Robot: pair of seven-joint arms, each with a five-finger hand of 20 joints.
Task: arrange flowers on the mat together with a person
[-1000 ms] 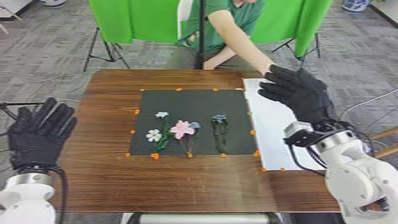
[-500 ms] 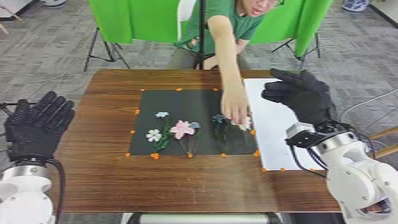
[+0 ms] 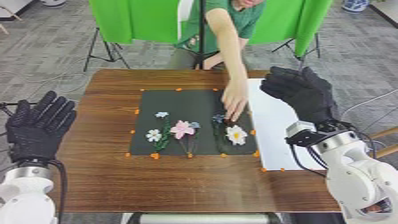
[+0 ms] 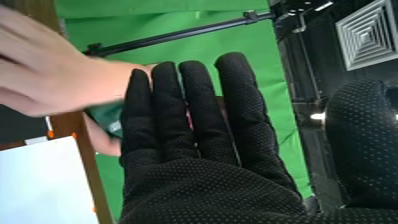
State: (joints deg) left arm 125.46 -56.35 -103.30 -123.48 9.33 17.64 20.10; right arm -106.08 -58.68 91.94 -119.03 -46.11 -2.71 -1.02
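1. Reaching over the right part of the dark mat (image 3: pixel 182 102), a person's hand (image 3: pixel 234 100) points its fingers at a large white flower (image 3: pixel 235 135) there (gripped or loose, I cannot tell).
2. On the mat, left to right, lie white blossoms (image 3: pixel 154 135), a pink flower (image 3: pixel 181 129) and a dark blue flower (image 3: pixel 218 119).
3. Left of the mat, the left hand (image 3: pixel 35 132) has its fingers straight, spread apart.
4. Right of the mat, the right hand (image 3: pixel 306 95) is open, thumb apart from straight fingers.
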